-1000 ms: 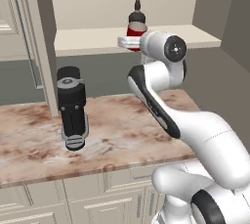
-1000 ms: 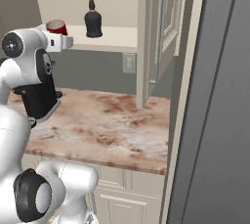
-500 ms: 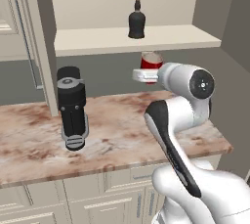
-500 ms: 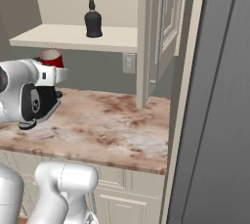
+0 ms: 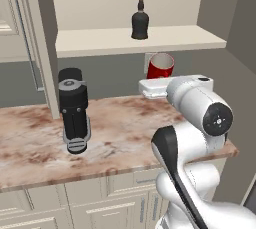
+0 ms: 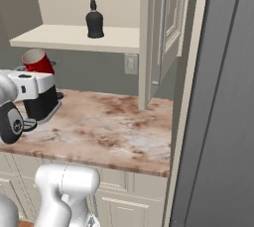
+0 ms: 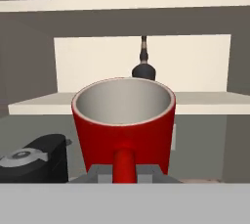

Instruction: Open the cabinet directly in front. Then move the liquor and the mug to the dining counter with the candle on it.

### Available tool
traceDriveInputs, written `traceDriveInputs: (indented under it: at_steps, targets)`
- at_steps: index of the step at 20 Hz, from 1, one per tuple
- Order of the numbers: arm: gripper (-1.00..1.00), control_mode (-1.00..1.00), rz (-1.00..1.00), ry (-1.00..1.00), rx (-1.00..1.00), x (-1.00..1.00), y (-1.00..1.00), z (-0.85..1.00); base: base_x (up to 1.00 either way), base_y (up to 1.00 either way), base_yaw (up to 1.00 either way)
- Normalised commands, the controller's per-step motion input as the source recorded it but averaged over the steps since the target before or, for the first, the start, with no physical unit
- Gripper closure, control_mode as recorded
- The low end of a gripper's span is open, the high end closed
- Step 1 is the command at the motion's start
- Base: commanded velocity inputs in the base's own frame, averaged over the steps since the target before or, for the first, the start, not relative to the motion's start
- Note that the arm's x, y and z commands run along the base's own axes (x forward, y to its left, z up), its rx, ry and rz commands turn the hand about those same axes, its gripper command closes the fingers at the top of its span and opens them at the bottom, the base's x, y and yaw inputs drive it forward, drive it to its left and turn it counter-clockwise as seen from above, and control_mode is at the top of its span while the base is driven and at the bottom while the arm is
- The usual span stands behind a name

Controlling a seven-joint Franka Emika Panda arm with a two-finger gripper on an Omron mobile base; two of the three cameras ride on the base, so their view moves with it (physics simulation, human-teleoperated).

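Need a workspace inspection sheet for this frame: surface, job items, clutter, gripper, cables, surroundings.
Surface: marbled stone counter below the open cabinet.
Job's things: mug red, held in the air off the shelf, upright, by its handle in the hand view; liquor upright on the beige shelf.
Clutter: black appliance standing on the counter.
Grippers: gripper shut on the mug.
Cables: nothing seen.
Surroundings: wall outlet under the shelf; open cabinet door at right; grey panel far right.
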Motion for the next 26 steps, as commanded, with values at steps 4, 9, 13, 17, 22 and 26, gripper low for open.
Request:
traceDriveInputs:
  at_steps: [4, 9, 13, 17, 22, 26]
  targets:
    - [1.0, -1.0, 0.0, 0.0, 0.0, 0.0, 0.0, 0.0, 0.0, 0.0, 0.0]
    - [1.0, -1.0, 0.01, -0.11, 0.0, -0.49, 0.01, 0.0, 0.0, 0.0, 0.0]
    - [1.0, 1.0, 0.01, 0.0, 0.0, -0.24, 0.01, -0.03, -0.75, 0.01, 0.05]
    - [1.0, 1.0, 0.0, 0.0, 0.0, 0.0, 0.0, 0.0, -0.87, 0.08, 0.5]
    - [1.0, 1.0, 0.0, 0.0, 0.0, 0.0, 0.0, 0.0, -0.84, -0.02, 0.72]
    - [1.0, 1.0, 0.0, 0.0, 0.0, 0.0, 0.0, 0.0, -0.55, -0.05, 0.82]
